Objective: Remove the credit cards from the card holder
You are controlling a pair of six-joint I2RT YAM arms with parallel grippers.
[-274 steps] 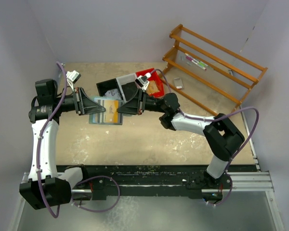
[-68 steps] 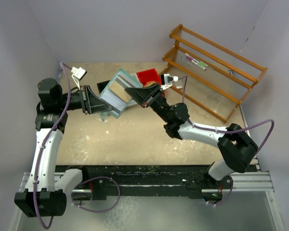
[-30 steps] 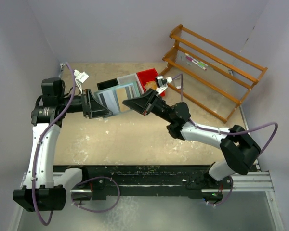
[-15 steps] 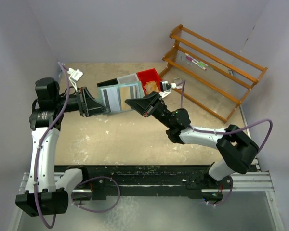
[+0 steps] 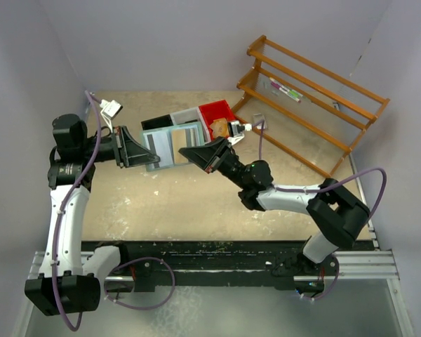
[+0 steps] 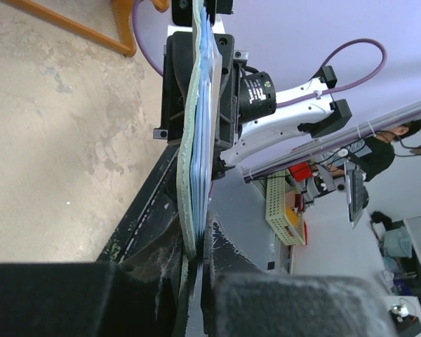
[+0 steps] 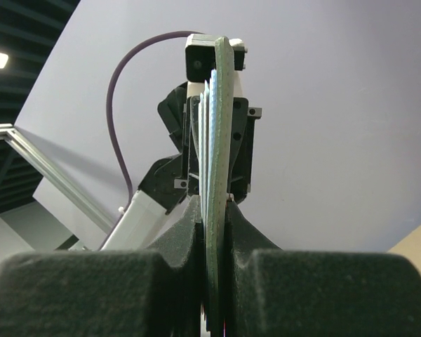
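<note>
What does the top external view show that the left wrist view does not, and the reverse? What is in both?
Only the top external view: the card holder's broad face with its clear pocket pages, the red bin and the whole wooden rack. Only the left wrist view: the holder edge-on, its pages as thin layers, pinched between the left claw's fingers. Both: the holder held in the air between the left claw and the right claw.
</note>
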